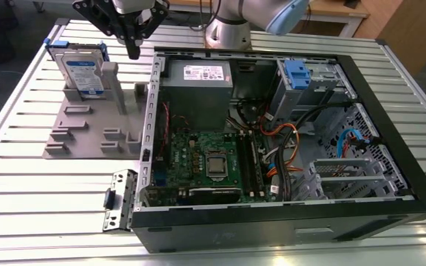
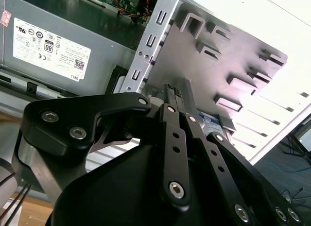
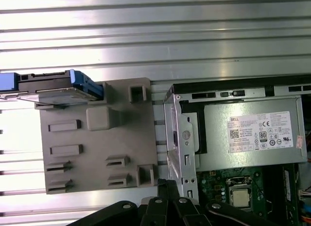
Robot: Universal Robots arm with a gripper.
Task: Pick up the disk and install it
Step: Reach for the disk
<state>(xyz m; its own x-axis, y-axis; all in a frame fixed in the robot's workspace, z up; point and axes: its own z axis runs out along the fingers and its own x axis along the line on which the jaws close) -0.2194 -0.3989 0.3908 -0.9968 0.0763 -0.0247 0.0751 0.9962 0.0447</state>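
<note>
The disk (image 1: 82, 71) stands upright on its edge in a slot of the grey fixture plate (image 1: 87, 130), at the exterior view's left of the open computer case (image 1: 390, 138). It is silver with a white-and-blue label and a blue frame. In the first wrist view the disk (image 3: 53, 90) is seen edge-on. A corner of the disk's label (image 2: 209, 120) peeks past the fingers in the second wrist view. My gripper (image 1: 133, 54) hangs above the table between the disk and the case wall, shut and holding nothing. Its black fingers (image 2: 176, 92) are pressed together, as the gripper (image 3: 167, 184) also appears in the first wrist view.
The case lies on its side on a slatted metal table (image 1: 35, 183). Inside are a grey power supply (image 1: 196, 83), a green motherboard (image 1: 206, 160), cables and a drive bay with a blue tab (image 1: 296, 72). A metal bracket (image 1: 118, 199) lies beside the case's near corner.
</note>
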